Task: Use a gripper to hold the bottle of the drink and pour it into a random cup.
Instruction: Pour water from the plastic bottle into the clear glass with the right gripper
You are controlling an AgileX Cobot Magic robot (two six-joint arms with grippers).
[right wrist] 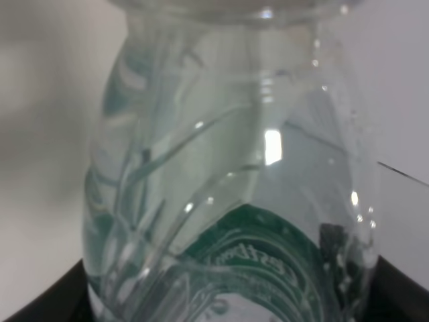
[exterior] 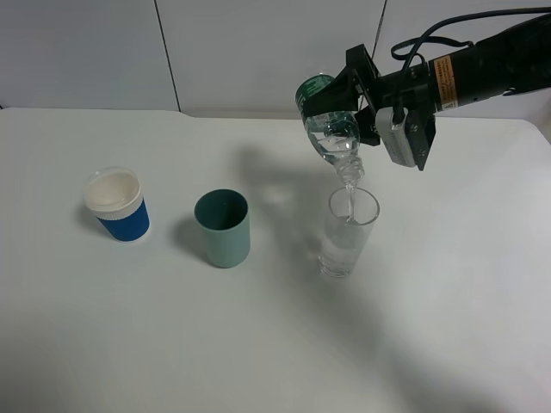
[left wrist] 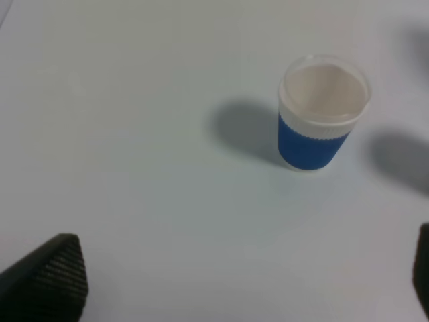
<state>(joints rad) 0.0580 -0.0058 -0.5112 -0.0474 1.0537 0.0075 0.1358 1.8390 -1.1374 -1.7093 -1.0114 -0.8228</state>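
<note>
The bottle of the drink (right wrist: 228, 168) carries a green label (right wrist: 268, 231) with white script lettering. It appears to read "C'estb" — the remainder curves out of sight. The orange-white sticker band (exterior: 444, 80) on the right arm (exterior: 504, 56) bears dark print, too small to read.

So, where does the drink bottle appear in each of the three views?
Exterior high: the bottle is right of centre, tilted neck-down over the clear cup, held by the right gripper.
Left wrist: not in it; only the blue cup shows.
Right wrist: the bottle fills nearly the whole picture.
Shared landmark: its green label, seen in the exterior and right wrist views.
</note>
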